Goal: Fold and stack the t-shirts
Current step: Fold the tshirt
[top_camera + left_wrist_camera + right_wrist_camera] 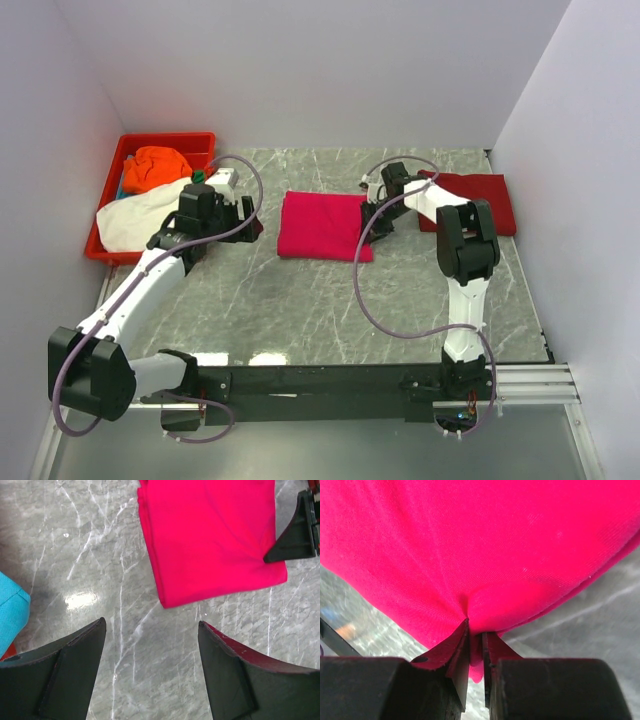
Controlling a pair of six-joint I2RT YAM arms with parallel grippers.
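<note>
The bright pink-red folded cloth t-shirt (322,226) lies mid-table on the grey marble tabletop (300,300). The right gripper (476,630) is clamped on its right edge. The left gripper (151,622) hangs just left of the shirt, fingers apart and holding nothing. A darker red folded t-shirt (480,200) lies at the far right.

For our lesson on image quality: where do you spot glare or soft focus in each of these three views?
Top external: two white glare patches on the marble table by its near edge. Left wrist: one bright glare spot on the table beside the pink t-shirt. Right wrist: the table behind the shirt looks blurred.
</note>
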